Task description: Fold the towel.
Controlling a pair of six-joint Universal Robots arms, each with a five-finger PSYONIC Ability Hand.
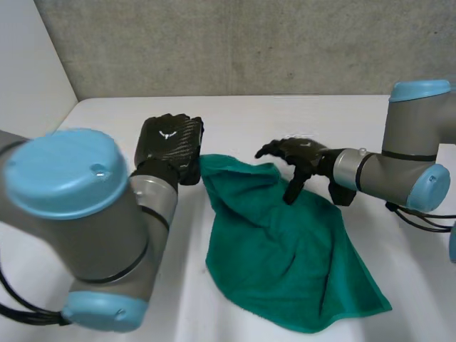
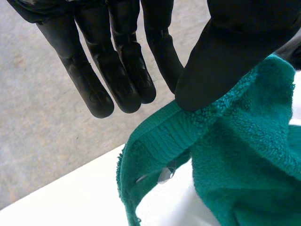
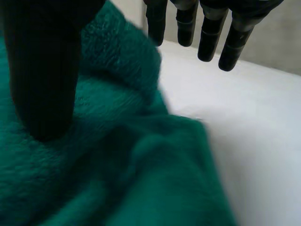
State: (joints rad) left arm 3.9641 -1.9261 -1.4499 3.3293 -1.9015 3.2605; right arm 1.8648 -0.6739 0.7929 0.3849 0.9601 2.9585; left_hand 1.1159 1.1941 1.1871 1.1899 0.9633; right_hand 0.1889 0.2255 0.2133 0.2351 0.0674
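Note:
A green towel [image 1: 285, 249] lies rumpled on the white table [image 1: 235, 114], one corner pointing to the near right. My left hand [image 1: 169, 146] sits at its far left corner. There the thumb [image 2: 221, 56] presses the towel's hem [image 2: 164, 132] against the straight fingers [image 2: 117, 70], and the corner is lifted well off the table. My right hand [image 1: 299, 158] hovers at the towel's far edge, open with its fingers spread. In the right wrist view the thumb [image 3: 42, 70] rests on the towel [image 3: 117, 160], and the fingers [image 3: 211, 37] hang over bare table past the edge.
A grey concrete wall [image 1: 249, 43] runs behind the table's far edge, and a white panel [image 1: 28, 64] stands at the far left. My left arm [image 1: 78, 214] fills the near left. Bare table [image 1: 413, 285] lies to the towel's right.

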